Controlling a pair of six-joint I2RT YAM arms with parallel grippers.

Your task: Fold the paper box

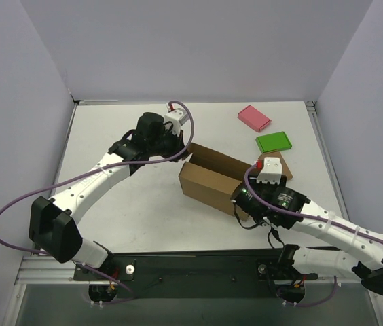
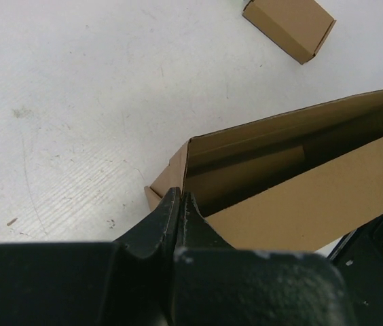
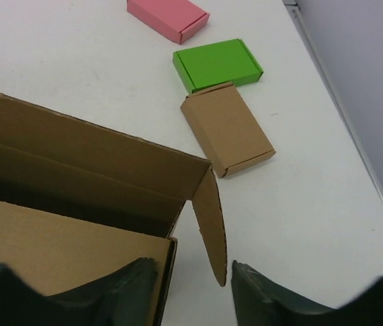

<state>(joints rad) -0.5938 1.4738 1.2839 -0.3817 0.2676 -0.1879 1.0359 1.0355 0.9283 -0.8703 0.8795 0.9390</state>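
You have a large plain brown corrugated cardboard box (image 1: 208,178) at the middle of the matt white surface (image 1: 144,217). It is unprinted, and its inside is a darker, shadowed brown. Toward the far right corner lie a pink flat rectangular cardboard box (image 1: 254,117), a bright green flat rectangular cardboard box (image 1: 274,142) and a small plain brown rectangular cardboard block (image 3: 227,129). Faint grey scuffs mark the surface. Your left arm (image 1: 89,183) and right arm (image 1: 341,231) are white with black joints and carry purple cables (image 1: 1,210). The walls (image 1: 198,47) are pale lilac-grey.
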